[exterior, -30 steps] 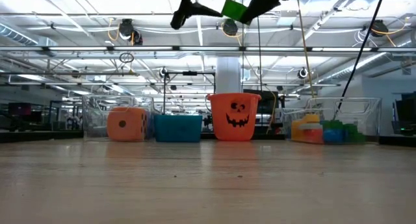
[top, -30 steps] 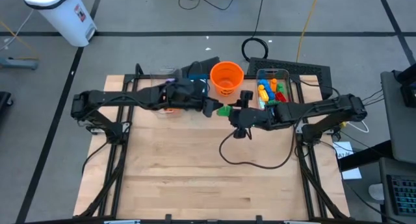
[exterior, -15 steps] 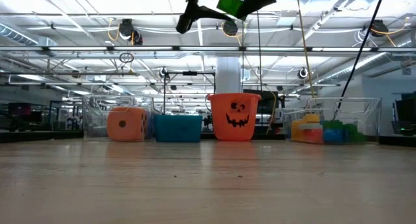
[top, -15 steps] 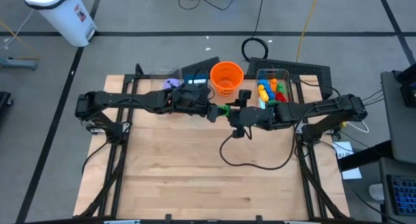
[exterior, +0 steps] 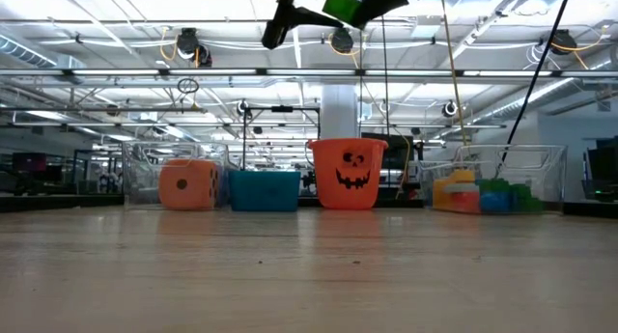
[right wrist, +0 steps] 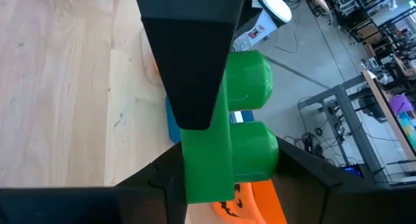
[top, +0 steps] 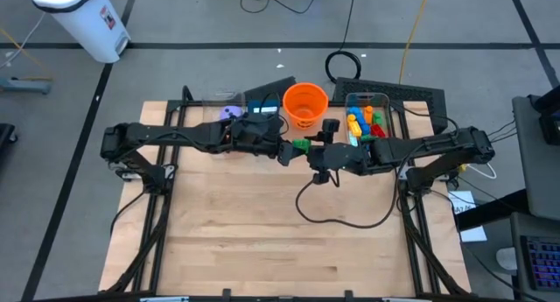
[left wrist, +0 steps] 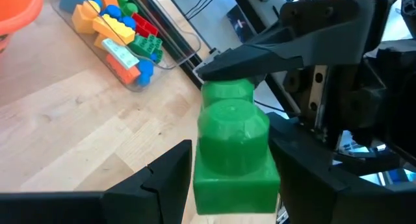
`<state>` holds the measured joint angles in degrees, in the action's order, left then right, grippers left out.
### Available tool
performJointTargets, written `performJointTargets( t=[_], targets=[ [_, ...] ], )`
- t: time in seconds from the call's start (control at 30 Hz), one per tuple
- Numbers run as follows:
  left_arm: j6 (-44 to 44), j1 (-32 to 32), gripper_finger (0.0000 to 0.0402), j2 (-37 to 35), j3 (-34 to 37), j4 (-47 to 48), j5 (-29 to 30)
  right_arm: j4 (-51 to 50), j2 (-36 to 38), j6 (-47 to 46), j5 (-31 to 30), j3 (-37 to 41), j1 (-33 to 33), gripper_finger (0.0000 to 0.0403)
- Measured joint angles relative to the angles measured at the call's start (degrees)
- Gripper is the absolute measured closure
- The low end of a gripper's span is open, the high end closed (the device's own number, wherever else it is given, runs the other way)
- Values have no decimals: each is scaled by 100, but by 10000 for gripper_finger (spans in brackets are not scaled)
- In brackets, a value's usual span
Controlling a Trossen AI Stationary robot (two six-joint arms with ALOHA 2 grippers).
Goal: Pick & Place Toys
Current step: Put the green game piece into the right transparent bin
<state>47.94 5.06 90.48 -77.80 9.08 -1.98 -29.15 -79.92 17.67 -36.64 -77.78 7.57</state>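
The left one shifted slightly since before, both tools [top: 300, 147] clamp green brick [exterior: 341, 3], tilted, studs sideways.

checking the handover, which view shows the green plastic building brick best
The left wrist view: the green plastic building brick sits large in the middle of the frame, studs visible, flanked by the left gripper fingers and gripped by the right gripper. The right wrist view shows it partly hidden; the high view a speck; the low view a small block overhead.

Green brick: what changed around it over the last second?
The left gripper shifted slightly and now stays still, part open around the green brick, opposite the right gripper, which held it throughout. Orange bucket and brick bin unchanged.
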Motion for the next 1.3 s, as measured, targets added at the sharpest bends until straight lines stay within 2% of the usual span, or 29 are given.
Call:
performJointTargets(
  t=[0.13,0.33,0.53,0.63,0.73,0.87,1.0,1.13,1.3],
  targets=[
    [15,0,199,0,0,0,0,90,0,-1,38,0,0,231],
    [17,24,258,-1,2,-10,-224,106,0,0,48,0,2,227],
    [-23,25,254,-4,2,-9,-253,106,0,0,54,0,4,227],
    [-125,26,239,-4,2,-9,-288,106,0,-96,76,0,45,214],
    [-284,16,240,-20,2,-18,-361,104,60,-227,114,0,123,199],
    [-507,11,256,-41,2,-42,-456,57,276,-654,652,0,139,185],
    [-816,12,251,-59,-17,-93,-466,-44,558,-1049,1140,0,15,177],
    [-1338,26,242,-55,-178,-25,-467,-115,904,-1325,1275,2,-68,171],
    [-2127,16,250,-54,-486,121,-518,-13,1245,-1776,2626,2,-378,171]
  ],
)
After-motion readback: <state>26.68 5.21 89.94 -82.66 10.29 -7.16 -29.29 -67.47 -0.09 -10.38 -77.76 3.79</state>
